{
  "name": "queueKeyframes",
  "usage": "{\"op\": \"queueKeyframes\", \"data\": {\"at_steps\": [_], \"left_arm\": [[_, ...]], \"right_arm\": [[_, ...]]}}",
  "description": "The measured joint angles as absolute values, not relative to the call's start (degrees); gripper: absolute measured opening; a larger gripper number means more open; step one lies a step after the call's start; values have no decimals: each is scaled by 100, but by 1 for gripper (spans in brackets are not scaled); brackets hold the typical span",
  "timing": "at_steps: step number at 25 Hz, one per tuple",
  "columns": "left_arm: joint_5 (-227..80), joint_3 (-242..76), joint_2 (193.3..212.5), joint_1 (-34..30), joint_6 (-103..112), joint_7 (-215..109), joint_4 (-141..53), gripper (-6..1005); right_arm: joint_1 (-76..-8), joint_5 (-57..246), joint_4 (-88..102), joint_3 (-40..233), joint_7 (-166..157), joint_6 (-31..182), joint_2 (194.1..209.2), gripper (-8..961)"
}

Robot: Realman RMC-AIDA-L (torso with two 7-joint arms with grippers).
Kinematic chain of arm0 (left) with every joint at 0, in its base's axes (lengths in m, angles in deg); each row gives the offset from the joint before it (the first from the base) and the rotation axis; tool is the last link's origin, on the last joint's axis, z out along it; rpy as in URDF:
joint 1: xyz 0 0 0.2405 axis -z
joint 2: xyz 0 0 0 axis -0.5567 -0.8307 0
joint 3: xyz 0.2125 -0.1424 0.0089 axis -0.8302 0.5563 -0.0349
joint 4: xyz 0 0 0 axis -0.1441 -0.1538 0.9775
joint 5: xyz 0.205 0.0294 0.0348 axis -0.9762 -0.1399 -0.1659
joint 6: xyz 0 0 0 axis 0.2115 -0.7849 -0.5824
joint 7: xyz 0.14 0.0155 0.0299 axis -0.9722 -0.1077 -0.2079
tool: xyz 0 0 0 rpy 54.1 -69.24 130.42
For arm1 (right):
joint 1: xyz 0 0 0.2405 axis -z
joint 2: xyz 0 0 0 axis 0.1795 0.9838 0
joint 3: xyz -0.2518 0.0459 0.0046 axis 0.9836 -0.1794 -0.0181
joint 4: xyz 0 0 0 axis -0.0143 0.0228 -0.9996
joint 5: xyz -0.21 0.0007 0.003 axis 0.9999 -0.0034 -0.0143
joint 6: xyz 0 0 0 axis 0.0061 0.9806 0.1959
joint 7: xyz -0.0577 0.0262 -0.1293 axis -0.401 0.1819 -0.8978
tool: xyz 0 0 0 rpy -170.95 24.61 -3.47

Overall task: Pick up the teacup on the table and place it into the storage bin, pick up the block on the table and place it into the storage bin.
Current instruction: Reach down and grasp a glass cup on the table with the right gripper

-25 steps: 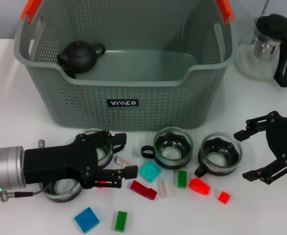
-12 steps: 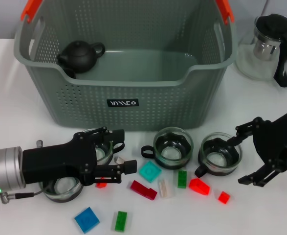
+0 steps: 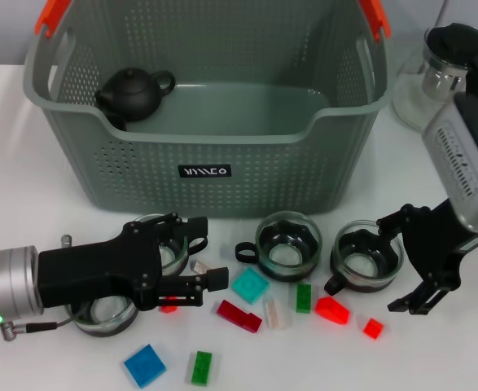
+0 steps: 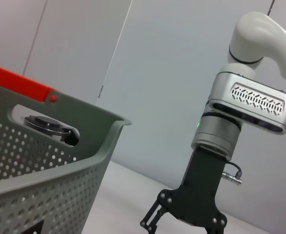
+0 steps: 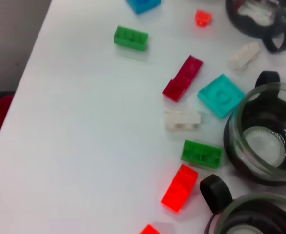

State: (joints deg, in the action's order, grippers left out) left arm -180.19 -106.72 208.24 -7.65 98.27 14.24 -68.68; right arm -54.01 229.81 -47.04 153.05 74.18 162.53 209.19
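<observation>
1. On the white table at six o'clock from the bin [image 3: 214, 155], four glass teacups are sitting in a row with loose blocks scattered among them; none of them is in the bin yet, so I judge the job barely begun.
2. Only a matte black teapot [image 3: 133, 91] is lying inside, at the ten o'clock corner.
3. My right claw [image 3: 410, 261] is hanging spread and empty at three o'clock of the nearest teacup [image 3: 366, 254], a clear round cup with a dark liner and black loop handle.
4. My left claw [image 3: 199, 262] is reaching spread over the left teacups, pinching nothing.
5. The bin is perforated grey-green plastic; the blocks are small, glossy, studded bricks.
</observation>
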Motion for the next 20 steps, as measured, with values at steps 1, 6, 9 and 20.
{"op": "queueKeyframes", "data": {"at_steps": [1,6,9,20], "left_arm": [[-18020,-10673,20824,-767,9812,1424,-6868,945],[-18021,-10674,20831,-776,9766,1423,-6868,945],[-18021,-10674,20832,-781,9766,1412,-6840,945],[-18011,-10673,20831,-835,9757,1398,-6815,946]], "right_arm": [[-5402,22980,-4685,15404,7451,16185,20919,940],[-5443,22990,-4570,15852,7615,15901,20920,940],[-5500,22992,-4474,16046,7699,15814,20920,941],[-5554,23126,-4407,16430,7969,15615,20920,942]]}}
